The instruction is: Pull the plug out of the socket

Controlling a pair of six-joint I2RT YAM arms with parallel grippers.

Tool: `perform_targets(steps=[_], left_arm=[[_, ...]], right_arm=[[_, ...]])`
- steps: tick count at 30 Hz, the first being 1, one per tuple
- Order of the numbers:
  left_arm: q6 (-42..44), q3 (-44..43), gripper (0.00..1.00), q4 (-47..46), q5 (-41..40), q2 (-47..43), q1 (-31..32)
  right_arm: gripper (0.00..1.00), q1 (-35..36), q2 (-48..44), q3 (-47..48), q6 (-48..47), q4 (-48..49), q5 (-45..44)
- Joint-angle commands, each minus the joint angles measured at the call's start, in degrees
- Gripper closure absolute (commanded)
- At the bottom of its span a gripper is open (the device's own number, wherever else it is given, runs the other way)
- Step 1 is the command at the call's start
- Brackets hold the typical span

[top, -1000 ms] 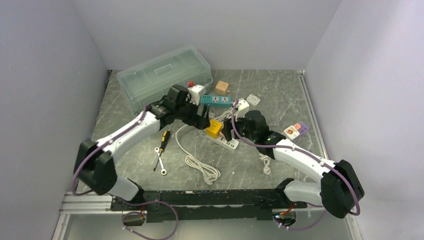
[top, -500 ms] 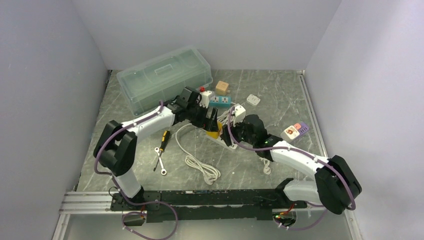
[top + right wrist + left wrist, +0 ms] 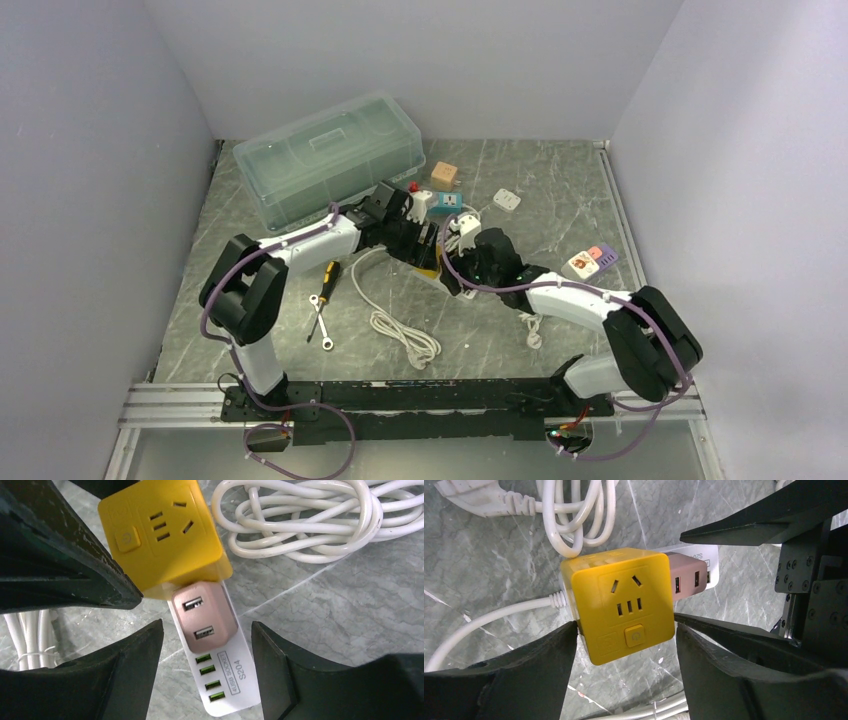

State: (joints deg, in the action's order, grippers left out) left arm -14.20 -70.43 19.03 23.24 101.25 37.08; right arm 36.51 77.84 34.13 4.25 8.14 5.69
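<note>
A yellow cube plug [image 3: 619,600] sits plugged into a white power strip [image 3: 235,680], next to a pink USB adapter [image 3: 202,617]. My left gripper [image 3: 626,625] is open. Its fingers straddle the cube's near end, close against both sides. My right gripper [image 3: 207,625] is open. It straddles the strip just below the pink adapter, with a gap on each side. In the top view the two grippers meet nose to nose over the cube [image 3: 429,268]. The cube also shows in the right wrist view [image 3: 160,535], and the pink adapter shows in the left wrist view [image 3: 684,575].
A clear plastic box [image 3: 330,155] stands at the back left. A screwdriver [image 3: 327,280] and a wrench [image 3: 318,325] lie to the left. A coiled white cable [image 3: 400,335] lies in front. Small adapters [image 3: 592,260] and other sockets [image 3: 445,203] lie behind and to the right.
My left arm has reached right and come down around the yellow cube. My right arm has come down until its fingers straddle the strip.
</note>
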Motion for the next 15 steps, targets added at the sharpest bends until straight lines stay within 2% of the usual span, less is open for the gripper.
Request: perform_targets(steps=[1,8,15], left_arm=[[1.7,-2.5,0.27,0.8,-1.3,0.8,1.3],[3.3,-2.9,0.41,1.9,-3.4,1.6,2.4],[3.5,-3.2,0.45,2.6,-5.2,2.1,2.5]], right_arm=[[0.33,0.3,0.6,3.0,-0.2,2.2,-1.9],[0.41,0.3,2.1,2.9,0.2,3.6,-3.3],[0.57,0.3,0.8,1.1,1.9,5.3,-5.5]])
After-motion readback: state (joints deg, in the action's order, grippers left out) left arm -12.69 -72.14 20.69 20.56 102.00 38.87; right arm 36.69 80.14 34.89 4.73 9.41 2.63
